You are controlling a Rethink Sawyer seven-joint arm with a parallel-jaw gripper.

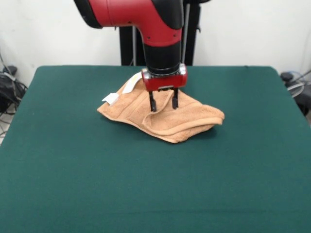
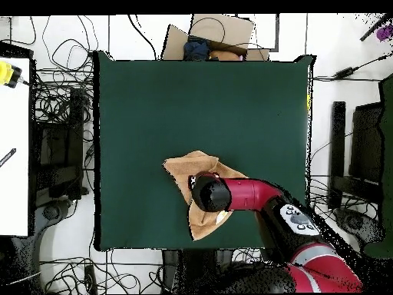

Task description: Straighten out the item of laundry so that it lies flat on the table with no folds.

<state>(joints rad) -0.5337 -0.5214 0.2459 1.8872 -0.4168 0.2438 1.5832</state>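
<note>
The towel (image 1: 163, 116) lies folded over itself on the far half of the desk (image 1: 73, 184), nearer the robot's side, with a thick doubled edge toward the camera and a white label (image 1: 110, 98) at its left corner. The jaws (image 1: 163, 103) stand spread, tips pressed down into the upper layer with a ridge of cloth between them; they are not yet clenched on it.

Risks, as I judge them: if the jaws close here they may catch both layers, so a pull would drag the whole bundle across the desk instead of opening the fold. A pinch too shallow could slip off the terry and leave the fold as it is. Pulling toward the near desk edge on the robot's side could send a corner overhanging.

The front view shows the jaws and the layered fold clearly. The overhead view hides the jaws under the arm (image 2: 230, 193), but it shows the towel's outline: a crooked, elongated patch, with much open desk beyond it for spreading.
</note>
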